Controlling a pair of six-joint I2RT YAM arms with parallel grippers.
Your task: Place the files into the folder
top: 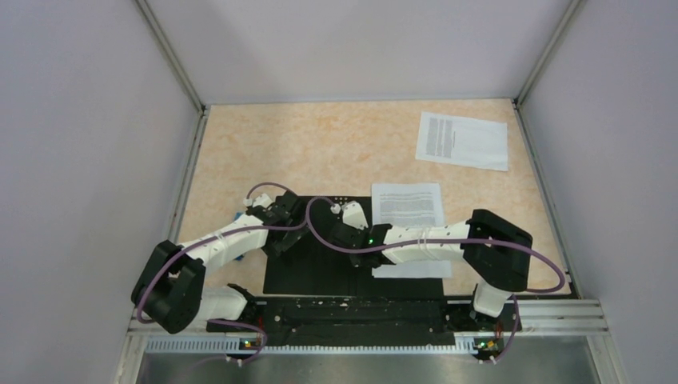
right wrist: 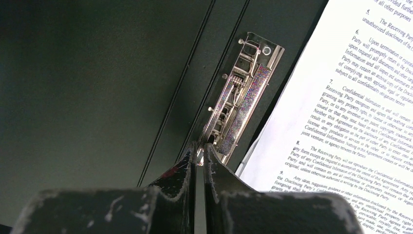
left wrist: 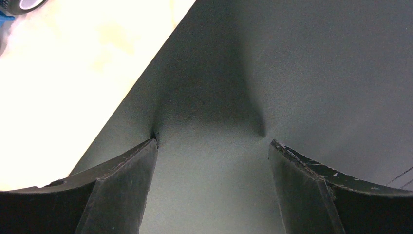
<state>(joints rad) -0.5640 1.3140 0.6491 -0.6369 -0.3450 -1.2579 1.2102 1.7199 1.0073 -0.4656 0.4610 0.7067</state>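
Touching clip (right wrist: 241,97), right end effector (right wrist: 199,149) closed; left end effector (left wrist: 213,142) spread.

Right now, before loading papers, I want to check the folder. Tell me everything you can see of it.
The folder lies open and flat at the near edge of the table, matte black inside up. A shiny metal clip sits beside its spine creases. A printed sheet covers its right half. The open left claw is low over its left half; the shut right claw meets the clip's near end.
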